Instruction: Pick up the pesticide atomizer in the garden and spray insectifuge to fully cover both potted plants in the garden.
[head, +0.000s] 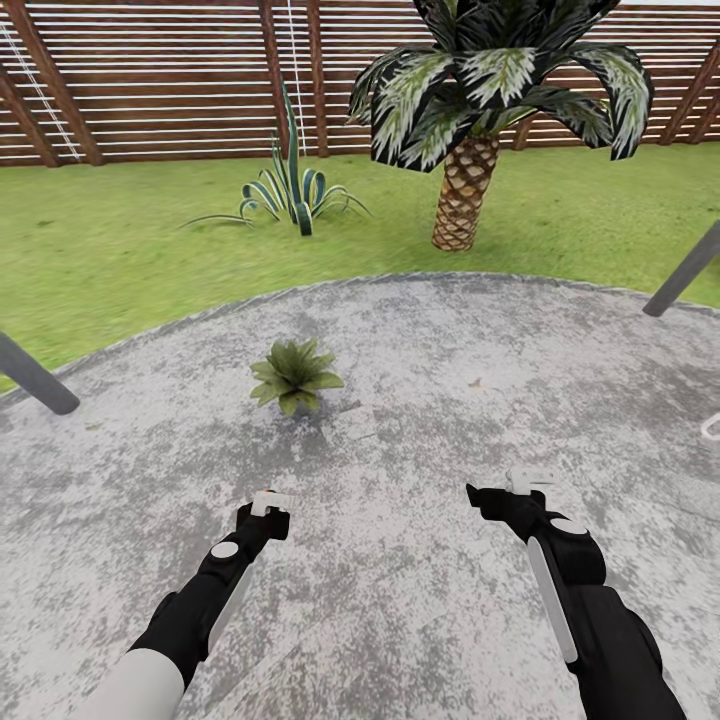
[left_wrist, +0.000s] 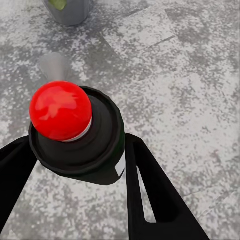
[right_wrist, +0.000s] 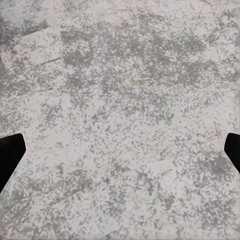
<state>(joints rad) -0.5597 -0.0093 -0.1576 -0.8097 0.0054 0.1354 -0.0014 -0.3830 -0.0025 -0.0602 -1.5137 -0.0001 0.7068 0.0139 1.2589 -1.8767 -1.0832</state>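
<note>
- Two arms reach forward over the grey mottled patio (head: 420, 420), the left at near left, the right at near right.
- Left gripper (left_wrist: 82, 160): its dark fingers (left_wrist: 145, 185) are closed against either side of the pesticide atomizer (left_wrist: 97, 145), a dark green bottle seen end-on in the left wrist view, with a round red cap (left_wrist: 60, 111) at its top and a small patch of white label at the lower edge of its body.
- In the head view the left gripper (head: 268, 512) hangs over the paving, just on the near side of the potted plant; the bottle itself cannot be made out there.
- Right gripper (head: 505, 497): held over bare paving at near right; in the right wrist view the two dark fingertips (right_wrist: 10, 152) sit at opposite edges, spread wide, with nothing between them.
- One potted plant (head: 294, 375), a low rosette of pointed green leaves, sits on the patio beyond the left gripper.
- Grey slanted poles cross the frame at mid left (head: 35, 375) and mid right (head: 685, 272).
- Lawn (head: 120, 240) lies beyond the patio's curved edge.
- On the lawn: a long-leaved striped agave (head: 290, 190) at far left of centre, and a palm (head: 470, 130) with a scaly trunk to its right.
- A brown slatted fence (head: 150, 80) closes the far side.
</note>
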